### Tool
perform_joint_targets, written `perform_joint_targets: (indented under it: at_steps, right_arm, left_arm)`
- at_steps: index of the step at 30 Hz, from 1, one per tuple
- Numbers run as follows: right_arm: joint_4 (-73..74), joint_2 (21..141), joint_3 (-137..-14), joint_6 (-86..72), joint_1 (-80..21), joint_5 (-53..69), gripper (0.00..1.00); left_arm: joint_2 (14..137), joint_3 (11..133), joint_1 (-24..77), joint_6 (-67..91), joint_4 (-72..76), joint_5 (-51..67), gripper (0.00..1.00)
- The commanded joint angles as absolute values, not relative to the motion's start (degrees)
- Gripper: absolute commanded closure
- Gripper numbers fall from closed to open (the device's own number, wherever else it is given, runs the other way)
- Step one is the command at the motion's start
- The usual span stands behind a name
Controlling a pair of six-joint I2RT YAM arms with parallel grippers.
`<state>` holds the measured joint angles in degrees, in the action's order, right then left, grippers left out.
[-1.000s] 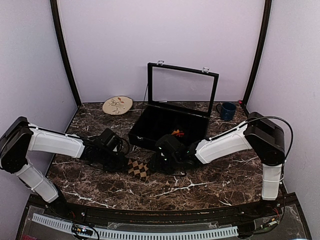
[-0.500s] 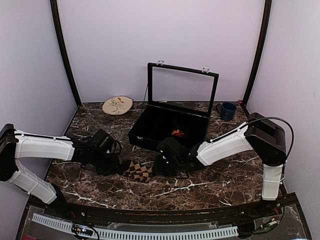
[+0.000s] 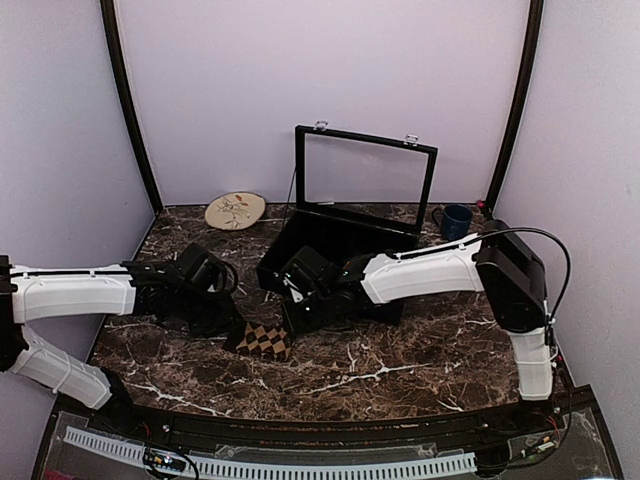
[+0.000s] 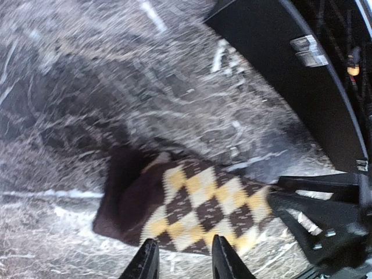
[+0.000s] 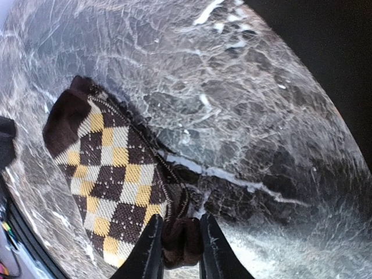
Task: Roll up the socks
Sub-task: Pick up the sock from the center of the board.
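The tan-brown and black argyle sock [image 3: 262, 340] lies flat on the marble table in front of the case; it also shows in the left wrist view [image 4: 197, 206] and the right wrist view [image 5: 110, 174]. My right gripper [image 3: 294, 322] [image 5: 180, 244] is shut on the sock's bunched dark brown end [image 5: 183, 238]. My left gripper [image 3: 230, 322] [image 4: 185, 264] is open and empty, its fingertips just short of the sock's near edge. The red, orange and black sock is hidden behind my right arm in the top view.
A black case [image 3: 300, 240] with its glass lid [image 3: 365, 185] raised stands at the back centre, close behind both grippers. A blue mug [image 3: 455, 222] is at the back right and a decorated plate [image 3: 235, 210] at the back left.
Both grippers and the tan-brown sock have shifted left. My right arm has swung left across the case front and now covers the orange sock that showed inside it.
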<state>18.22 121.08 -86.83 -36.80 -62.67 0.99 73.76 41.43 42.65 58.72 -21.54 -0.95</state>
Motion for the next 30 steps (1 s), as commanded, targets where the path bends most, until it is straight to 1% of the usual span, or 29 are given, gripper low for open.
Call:
perform_joint_targets:
  at_steps: [1,6,10,19,23,30]
  right_arm:
    - [25.5,123.9,-92.7,-26.6,-62.7,1.3,0.79]
    - [28.5,125.7,-96.6,-23.8,-62.7,-0.1,0.77]
    - [28.3,125.8,-96.7,-24.5,-62.7,-1.3,0.75]
    - [26.4,123.7,-94.7,-26.9,-62.7,-3.3,0.64]
    - [24.9,121.2,-92.3,-29.4,-62.8,-4.1,0.56]
    - [19.1,115.2,-83.6,-37.1,-63.1,-4.3,0.48]
  left_arm:
    - [74.7,43.3,42.9,55.6,-21.2,-0.6,0.66]
    - [77.4,41.5,43.0,52.4,-15.4,1.7,0.7]
    - [79.4,40.3,43.1,51.0,-13.9,3.1,0.79]
    - [83.7,38.2,43.2,50.1,-15.5,2.1,0.91]
    - [83.6,36.8,43.2,51.5,-16.1,1.2,0.93]
    - [83.9,35.6,43.2,54.8,-17.6,1.0,0.93]
